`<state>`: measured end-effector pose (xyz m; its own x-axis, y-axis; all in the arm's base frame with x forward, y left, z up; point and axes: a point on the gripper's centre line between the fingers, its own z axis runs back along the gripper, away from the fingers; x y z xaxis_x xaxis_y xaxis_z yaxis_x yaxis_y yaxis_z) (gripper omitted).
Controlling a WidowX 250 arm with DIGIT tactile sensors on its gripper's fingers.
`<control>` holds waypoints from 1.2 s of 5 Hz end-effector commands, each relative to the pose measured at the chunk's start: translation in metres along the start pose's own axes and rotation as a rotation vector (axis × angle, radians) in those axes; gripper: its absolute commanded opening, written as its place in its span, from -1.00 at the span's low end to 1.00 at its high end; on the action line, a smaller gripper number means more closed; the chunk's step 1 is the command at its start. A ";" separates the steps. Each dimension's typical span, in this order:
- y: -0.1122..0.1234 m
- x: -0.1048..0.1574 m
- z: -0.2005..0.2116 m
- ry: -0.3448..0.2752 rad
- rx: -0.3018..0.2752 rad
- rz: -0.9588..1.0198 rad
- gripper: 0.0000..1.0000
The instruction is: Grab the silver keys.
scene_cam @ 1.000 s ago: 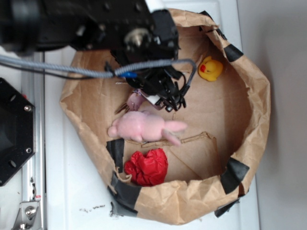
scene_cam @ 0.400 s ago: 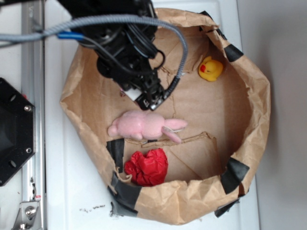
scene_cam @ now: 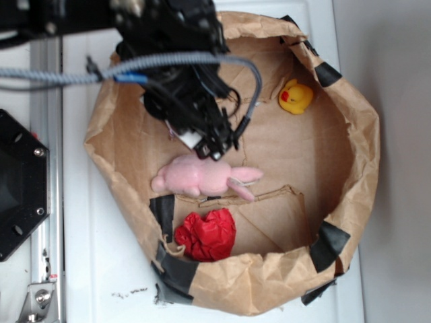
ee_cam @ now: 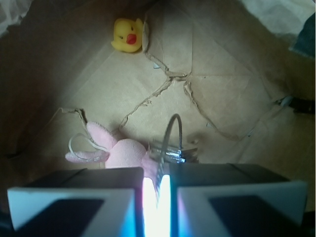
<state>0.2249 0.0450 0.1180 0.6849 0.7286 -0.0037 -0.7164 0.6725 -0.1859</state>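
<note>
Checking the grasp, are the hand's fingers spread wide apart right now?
No, in the wrist view the hand is pinched onto the silver keys.

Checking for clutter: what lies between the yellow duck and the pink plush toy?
Only bare, cracked brown paper between duck and plush toy, per the wrist view.

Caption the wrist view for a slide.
Hand closed on the silver keys beside the pink plush toy, yellow duck beyond.

White tabletop — grey wall on one side.
</note>
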 end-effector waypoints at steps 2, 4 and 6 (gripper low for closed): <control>-0.026 -0.005 0.009 -0.099 -0.006 -0.149 -1.00; -0.009 0.009 0.009 -0.068 0.030 0.013 -1.00; -0.009 -0.002 0.008 -0.023 0.033 0.000 -1.00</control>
<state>0.2263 0.0283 0.1145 0.6910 0.7224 -0.0253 -0.7189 0.6830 -0.1291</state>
